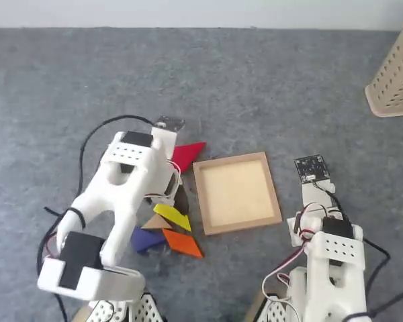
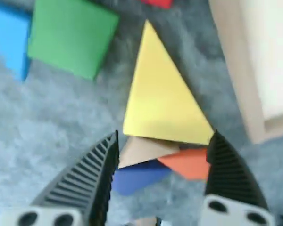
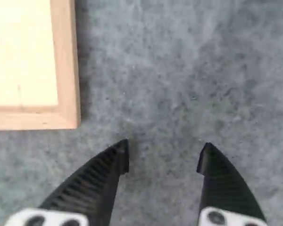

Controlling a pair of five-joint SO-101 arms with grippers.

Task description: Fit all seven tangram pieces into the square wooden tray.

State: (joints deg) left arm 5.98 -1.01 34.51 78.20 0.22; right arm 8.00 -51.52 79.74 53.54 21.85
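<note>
The square wooden tray (image 1: 236,193) lies empty on the grey carpet. Left of it is a cluster of tangram pieces: a red one (image 1: 187,155), a yellow triangle (image 1: 174,216), an orange piece (image 1: 183,243), a blue piece (image 1: 145,238) and a tan triangle (image 1: 154,222). My left gripper (image 2: 162,146) hangs open just above the yellow triangle (image 2: 162,103), whose near edge overlaps the tan (image 2: 141,149) and orange (image 2: 188,162) pieces. A green square (image 2: 70,35) and a light blue piece (image 2: 7,35) lie beyond. My right gripper (image 3: 162,155) is open over bare carpet beside the tray's corner (image 3: 68,70).
A pale perforated basket (image 1: 396,74) stands at the far right edge. The left arm (image 1: 131,181) covers part of the piece cluster. A dark patch (image 1: 181,200) lies between the arm and the tray. Open carpet stretches behind the tray.
</note>
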